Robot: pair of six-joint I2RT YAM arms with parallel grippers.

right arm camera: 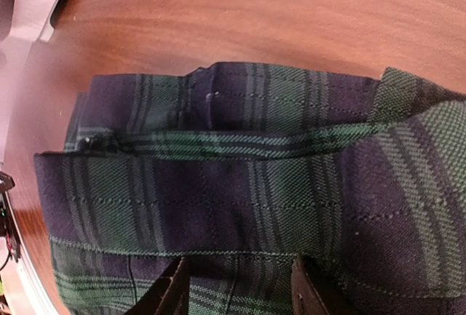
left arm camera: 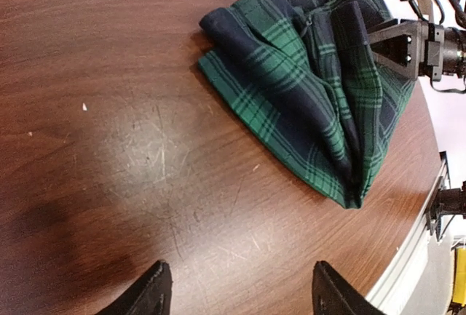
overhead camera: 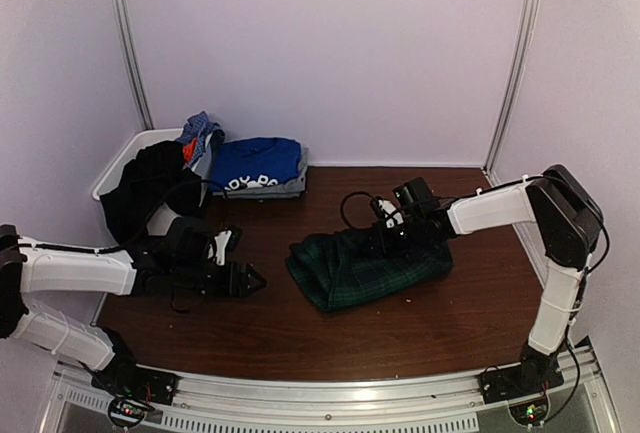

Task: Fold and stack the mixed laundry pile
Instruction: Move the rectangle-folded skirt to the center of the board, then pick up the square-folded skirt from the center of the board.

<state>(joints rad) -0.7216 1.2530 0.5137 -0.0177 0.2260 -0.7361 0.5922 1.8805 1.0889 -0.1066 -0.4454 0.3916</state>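
The white plastic basket (overhead camera: pixel 118 165) stands well behind the left fingers, at the far left corner of the brown wooden table (overhead camera: pixel 300 338). A black garment (overhead camera: pixel 145 193) lies in it and hangs over its near rim. A blue-and-orange multicoloured piece (overhead camera: pixel 200 133) sits at the far side of the basket. Just beside the basket and outside it, the folded royal-blue T-shirt (overhead camera: pixel 258 161) with white letters lies on a grey folded piece (overhead camera: pixel 285 190).

The dark green tartan pleated skirt (overhead camera: pixel 360 268) lies bunched on the table, ahead of the left fingers and directly under the right ones. Its long axis runs across the table, from the side of the left fingertips toward the right arm, a little slanted. In the left wrist view the pleats of the skirt (left arm camera: pixel 306 97) run together to a narrow corner. In the right wrist view a stitched band of the skirt (right arm camera: pixel 240 148) runs crosswise just ahead of the fingertips.

The left gripper (overhead camera: pixel 255 280) is low over bare wood, apart from the skirt. Its fingers (left arm camera: pixel 149 294) stand wide apart with nothing between them. The right gripper (overhead camera: pixel 385 241) is at the far edge of the skirt. Its fingers (right arm camera: pixel 171 297) are also apart, with tartan cloth showing between the tips. Whether they pinch a fold, I cannot tell.
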